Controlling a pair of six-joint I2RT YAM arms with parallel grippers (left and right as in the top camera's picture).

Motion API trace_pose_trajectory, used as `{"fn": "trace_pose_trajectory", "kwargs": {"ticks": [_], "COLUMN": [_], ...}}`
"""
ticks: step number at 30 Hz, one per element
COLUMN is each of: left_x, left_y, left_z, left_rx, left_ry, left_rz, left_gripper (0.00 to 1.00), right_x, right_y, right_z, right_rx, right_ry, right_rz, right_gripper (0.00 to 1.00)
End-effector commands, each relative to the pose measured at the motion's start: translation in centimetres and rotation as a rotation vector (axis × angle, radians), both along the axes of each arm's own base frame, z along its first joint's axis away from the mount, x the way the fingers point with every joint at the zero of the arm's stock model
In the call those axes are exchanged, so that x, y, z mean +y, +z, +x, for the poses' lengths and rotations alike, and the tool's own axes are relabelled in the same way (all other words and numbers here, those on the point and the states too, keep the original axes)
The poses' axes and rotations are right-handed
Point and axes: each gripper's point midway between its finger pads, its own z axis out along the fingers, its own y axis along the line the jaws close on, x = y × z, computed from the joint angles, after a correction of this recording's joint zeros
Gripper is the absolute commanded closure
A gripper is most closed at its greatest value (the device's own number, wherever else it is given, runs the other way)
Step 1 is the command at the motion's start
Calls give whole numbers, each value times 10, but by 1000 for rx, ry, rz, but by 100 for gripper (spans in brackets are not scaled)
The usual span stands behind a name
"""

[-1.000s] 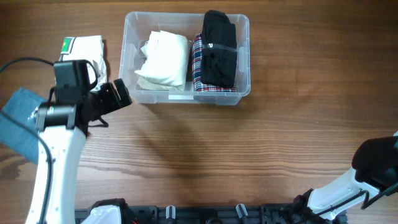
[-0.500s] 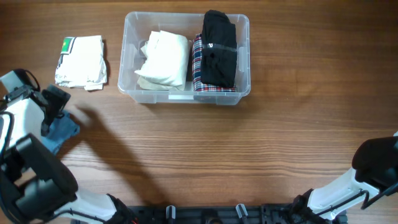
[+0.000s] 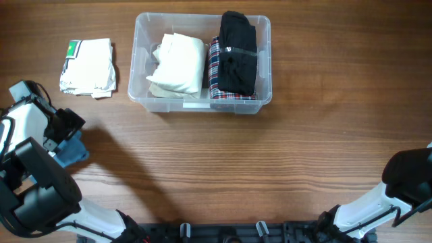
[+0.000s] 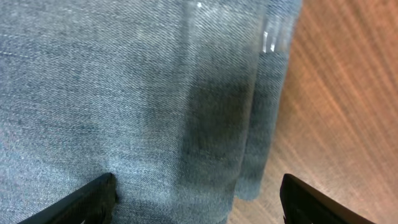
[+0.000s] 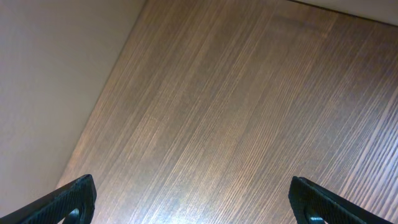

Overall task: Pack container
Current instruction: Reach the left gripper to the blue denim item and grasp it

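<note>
The clear plastic container (image 3: pixel 266 61) stands at the table's far middle and holds a white garment (image 3: pixel 179 64), a plaid garment (image 3: pixel 214 74) and a black garment (image 3: pixel 237 52). A folded white garment with a green tag (image 3: pixel 89 66) lies to its left. A folded blue denim garment (image 3: pixel 73 154) lies at the left edge, partly under my arm. My left gripper (image 3: pixel 67 133) is just above it. In the left wrist view the denim (image 4: pixel 124 93) fills most of the frame and the left gripper (image 4: pixel 199 202) is open astride its edge. My right gripper (image 5: pixel 199 205) is open and empty over bare wood.
The right arm (image 3: pixel 407 177) sits at the table's near right corner. The right wrist view shows the table edge (image 5: pixel 106 93) with pale floor beyond it. The table surface (image 3: pixel 270 155) is brown wood.
My left arm has swung from beside the container's left end to the table's left edge. It now sits low over the denim garment. The right arm has not moved.
</note>
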Motion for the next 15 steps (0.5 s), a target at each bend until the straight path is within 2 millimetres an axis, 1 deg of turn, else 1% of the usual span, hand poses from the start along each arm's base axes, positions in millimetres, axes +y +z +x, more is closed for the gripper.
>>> {"fn": "trace_pose_trajectory", "kwargs": {"ticks": [1,3,5,8,9,10,11,13,15], "left_x": [-11,-18,-23,-29,-30,-30,-29,-24,-19], "left_y": [-16,-16,-16,-21,-25,-28,-31,-32,-33], "left_z": [-22,-33,-41,-50,-51,-52,-49,-42,-34], "left_rx": [99,144,178,227,238,245,236,209,178], "left_ry": [-3,-4,-4,-32,-31,-31,-31,-31,-31], "left_rz": [-53,-82,-105,-137,-145,-149,-144,-126,-105], "left_gripper": [18,27,30,30,34,43,47,43,42], "right_x": [0,0,0,0,0,0,0,0,0], "right_y": [-5,-5,-5,-5,-5,-5,-5,-5,-5], "right_z": [2,2,2,2,2,2,2,2,2], "right_rx": [14,14,14,14,14,14,14,14,14], "right_ry": [17,17,17,17,17,17,17,17,17], "right_rz": [1,1,1,1,1,1,1,1,1], "right_gripper": [0,0,0,0,0,0,0,0,0]}}
